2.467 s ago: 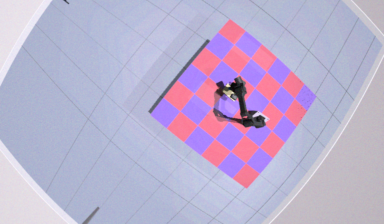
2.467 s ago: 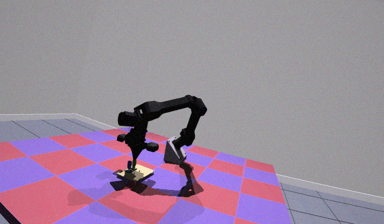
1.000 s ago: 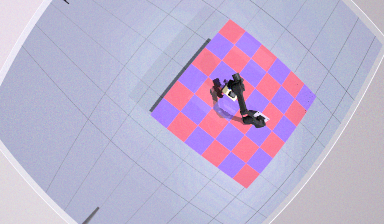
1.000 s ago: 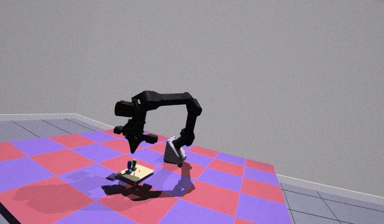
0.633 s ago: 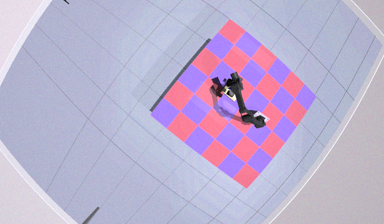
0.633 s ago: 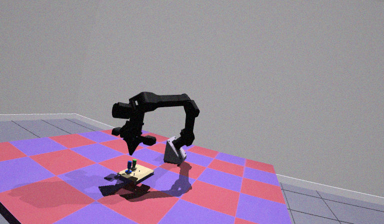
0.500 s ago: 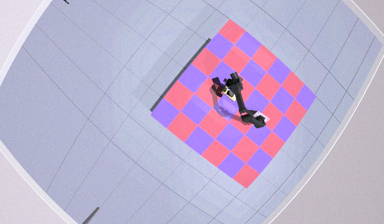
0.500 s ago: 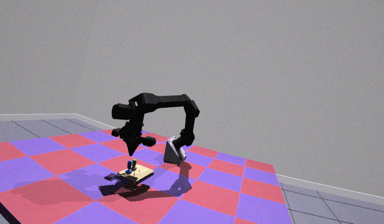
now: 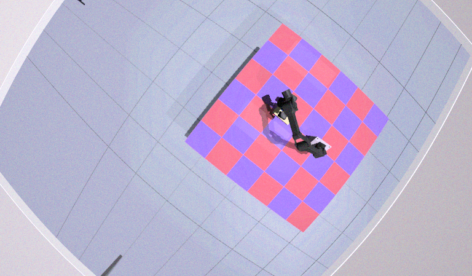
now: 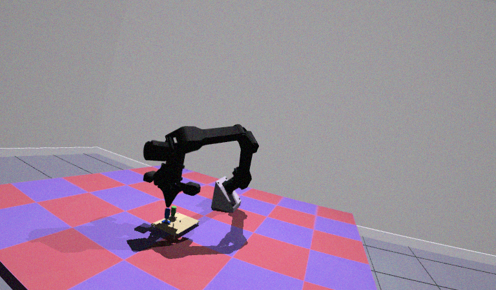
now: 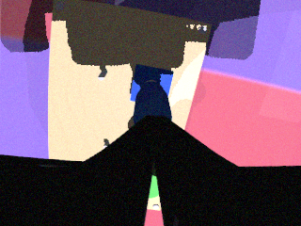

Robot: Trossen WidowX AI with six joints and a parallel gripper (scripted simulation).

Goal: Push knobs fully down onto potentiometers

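Note:
The cream circuit board [image 9: 286, 120] [image 10: 186, 220] [image 11: 71, 118] stands a little above the table. A blue knob [image 10: 166, 212] [image 11: 152, 103] stands upright over its blue potentiometer [image 10: 166, 221] [image 11: 166, 86] near one board edge. A green knob [image 10: 174, 210] [image 11: 153, 186] stands close to it; in the wrist view only a sliver of it shows between the fingers, and its potentiometer is hidden. My gripper [image 10: 167, 205] [image 11: 154, 126] is shut and empty. Its joined tips are right above the top of the blue knob; whether they touch it is not clear.
Small pins [image 11: 102, 72] stick up from the board beside the knobs. The arm's pale base bracket [image 9: 323, 143] [image 10: 219, 197] stands on the checkered table [image 9: 302, 217] [image 10: 270, 258]. The arm arches from it over to the board, and its shadow darkens part of the board.

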